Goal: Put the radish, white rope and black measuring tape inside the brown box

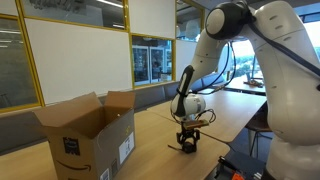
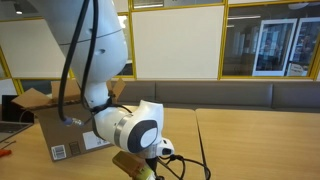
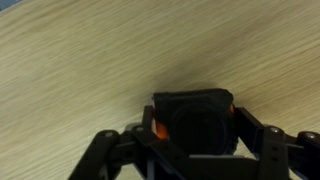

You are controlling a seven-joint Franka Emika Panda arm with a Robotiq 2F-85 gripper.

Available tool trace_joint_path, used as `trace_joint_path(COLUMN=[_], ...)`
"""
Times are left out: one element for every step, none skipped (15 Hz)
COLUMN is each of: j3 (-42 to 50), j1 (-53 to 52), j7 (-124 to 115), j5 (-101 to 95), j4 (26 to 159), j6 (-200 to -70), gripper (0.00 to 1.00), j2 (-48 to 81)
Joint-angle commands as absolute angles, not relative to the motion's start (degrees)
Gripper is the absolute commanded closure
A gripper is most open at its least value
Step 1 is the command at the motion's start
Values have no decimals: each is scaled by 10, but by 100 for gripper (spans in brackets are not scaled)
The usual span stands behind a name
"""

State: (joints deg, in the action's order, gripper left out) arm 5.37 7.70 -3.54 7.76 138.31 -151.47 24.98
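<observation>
The black measuring tape [image 3: 195, 118] is a dark case with orange sides, lying on the wooden table. My gripper [image 3: 197, 126] straddles it, and both fingers [image 3: 252, 135] press against its sides. In an exterior view the gripper [image 1: 187, 143] points straight down at the table, right of the brown box [image 1: 85, 130]. The box stands upright with its flaps open and shows a black arrow logo and a white label. The other exterior view shows the box [image 2: 60, 130] behind my arm. The radish and the white rope are out of view.
The wooden table [image 1: 150, 135] runs along a glass wall with yellow frames. My arm's large white base [image 1: 290, 90] fills the right of an exterior view. A black cable [image 2: 185, 165] hangs by the wrist. A bench seat [image 2: 250, 95] lies behind the table.
</observation>
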Motion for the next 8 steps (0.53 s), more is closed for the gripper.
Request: trace_joint_path(j3=[62, 67, 69, 69, 67, 68, 67, 67], j1=[73, 67, 64, 61, 60, 55, 51, 45], j7=[-41, -53, -58, -62, -64, -71, -78, -87], j5=[67, 64, 63, 65, 68, 66, 66, 64], j4=[1376, 1380, 1382, 1387, 1389, 1394, 1396, 1400], j6=[-1508, -1506, -1505, -1503, -1501, -1502, -1499, -1498], gripper=[44, 44, 44, 44, 44, 44, 44, 44], j2=[244, 232, 225, 210, 199, 182, 168, 149])
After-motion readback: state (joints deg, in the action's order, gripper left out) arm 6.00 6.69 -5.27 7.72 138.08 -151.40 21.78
